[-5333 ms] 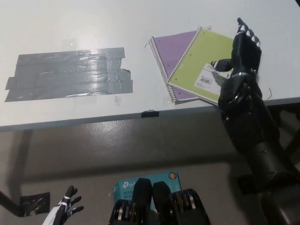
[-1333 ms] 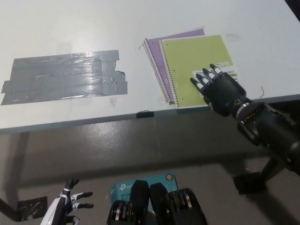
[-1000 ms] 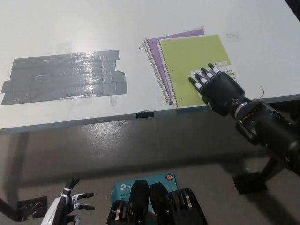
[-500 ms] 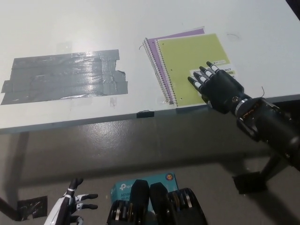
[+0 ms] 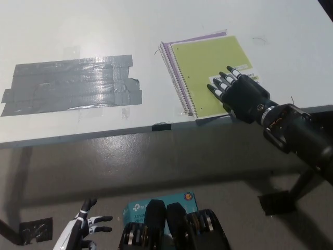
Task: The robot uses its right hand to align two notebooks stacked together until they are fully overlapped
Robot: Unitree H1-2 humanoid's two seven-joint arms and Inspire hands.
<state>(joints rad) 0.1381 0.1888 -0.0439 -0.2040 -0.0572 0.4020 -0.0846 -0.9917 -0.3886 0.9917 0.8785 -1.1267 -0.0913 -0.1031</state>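
A lime-green spiral notebook (image 5: 205, 70) lies on top of a purple spiral notebook (image 5: 171, 57) near the front edge of the white table (image 5: 156, 21). Only a thin purple strip shows along the left and top sides of the green cover. My black right hand (image 5: 237, 94) lies flat, fingers spread, on the green notebook's lower right part, covering its barcode label. The black arm reaches in from the right, past the table's edge. My white left hand (image 5: 86, 229) hangs open at the bottom left, below the table.
A large patch of grey duct tape (image 5: 70, 83) covers the table's left part. A small black clip (image 5: 161, 126) sits on the front edge. Below, on the floor, a teal box (image 5: 138, 205) lies.
The green notebook has slid left and a little up under my right hand, covering more of the purple one. The left hand shifted slightly right.
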